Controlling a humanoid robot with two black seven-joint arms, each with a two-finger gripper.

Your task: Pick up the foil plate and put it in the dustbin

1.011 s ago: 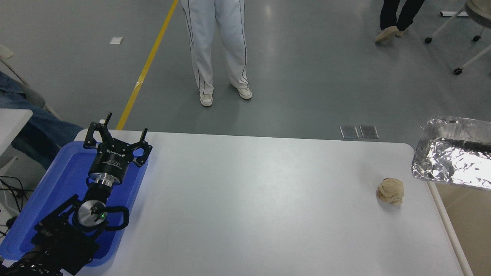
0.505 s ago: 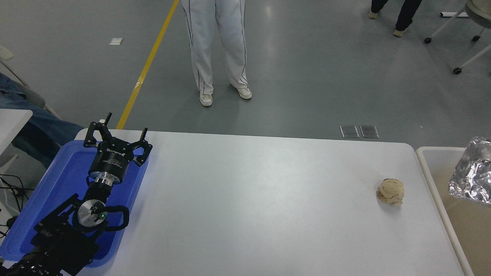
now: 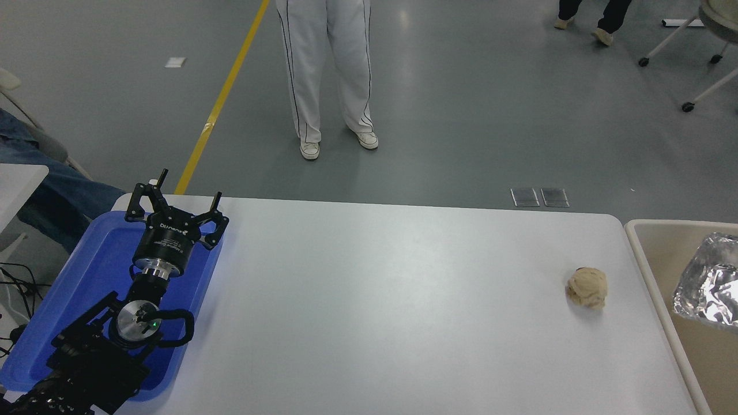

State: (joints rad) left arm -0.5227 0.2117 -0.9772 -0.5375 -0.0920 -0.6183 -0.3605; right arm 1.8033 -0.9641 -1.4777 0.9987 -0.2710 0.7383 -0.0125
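You're looking through a single head view, mounted high on the robot's side of the white table [image 3: 369, 300], facing forward and tilted down. The near table edge runs out of the bottom of the picture; the far edge crosses mid-height, and beyond it you see grey floor and a standing person's legs [image 3: 326, 75] at the top. The left arm [image 3: 109, 328] enters from the lower left corner, close to the lens. At the right edge only a slice of the dustbin [image 3: 646, 253] falls in view. No second camera shares the scene with you.
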